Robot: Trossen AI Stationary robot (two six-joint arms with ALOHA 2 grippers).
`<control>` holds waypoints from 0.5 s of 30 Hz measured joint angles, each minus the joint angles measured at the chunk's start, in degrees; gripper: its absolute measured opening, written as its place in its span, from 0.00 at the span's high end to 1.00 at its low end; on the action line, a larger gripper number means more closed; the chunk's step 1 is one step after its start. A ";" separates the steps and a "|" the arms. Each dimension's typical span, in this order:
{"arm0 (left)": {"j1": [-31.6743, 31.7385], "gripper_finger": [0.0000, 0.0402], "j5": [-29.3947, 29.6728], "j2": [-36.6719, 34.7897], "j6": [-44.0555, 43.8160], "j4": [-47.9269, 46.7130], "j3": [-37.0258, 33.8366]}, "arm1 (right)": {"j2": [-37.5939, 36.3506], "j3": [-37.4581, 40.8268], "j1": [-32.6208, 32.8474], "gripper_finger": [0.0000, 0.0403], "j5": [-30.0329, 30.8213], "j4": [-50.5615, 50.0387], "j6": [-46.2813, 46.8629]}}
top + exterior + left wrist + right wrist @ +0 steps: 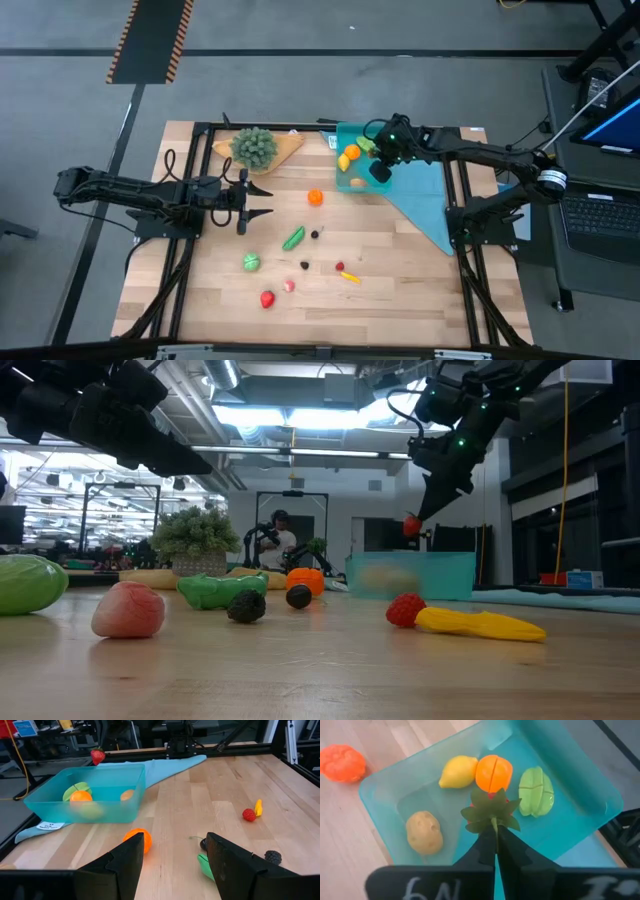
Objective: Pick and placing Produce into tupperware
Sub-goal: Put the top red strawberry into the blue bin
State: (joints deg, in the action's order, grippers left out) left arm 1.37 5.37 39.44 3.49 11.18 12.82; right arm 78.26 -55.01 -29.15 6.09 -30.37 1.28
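1. The left claw hovers well above the left part of the wooden counter, its fingers spread and holding nothing.
2. Behind it, near the counter's far edge, a bushy green plant sits on a tan board.
3. Loose produce lies across the middle of the counter: a round green piece, a red piece and a pinkish one toward the near side, a long green vegetable and a small dark berry near the centre.
4. An orange piece lies just in front of the tupperware; a small red berry touches a yellow piece farther forward.
5. The teal tupperware stands at the far right on a light-blue cloth. It holds a lemon, an orange, a pale green piece and a potato.
6. The right claw hangs above the tupperware, fingers pressed together on the leafy top of a strawberry, held clear of the pieces below.
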 joint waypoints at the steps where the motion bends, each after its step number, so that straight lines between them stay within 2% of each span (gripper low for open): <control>1: 0.00 0.49 0.00 0.00 0.00 0.00 0.00 | 0.00 0.26 0.00 0.98 0.00 0.09 -0.04; 10: 0.00 0.49 -0.02 -0.01 -0.15 -0.02 0.00 | 0.00 7.50 0.00 0.98 -0.39 9.61 0.06; 15: 0.00 0.49 -0.02 0.00 -0.13 -0.02 0.00 | 0.00 12.47 0.00 0.98 -2.66 14.68 0.95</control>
State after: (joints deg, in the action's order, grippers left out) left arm 1.37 5.34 39.44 3.36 11.16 12.82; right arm 78.26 -42.53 -29.15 3.43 -15.69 2.24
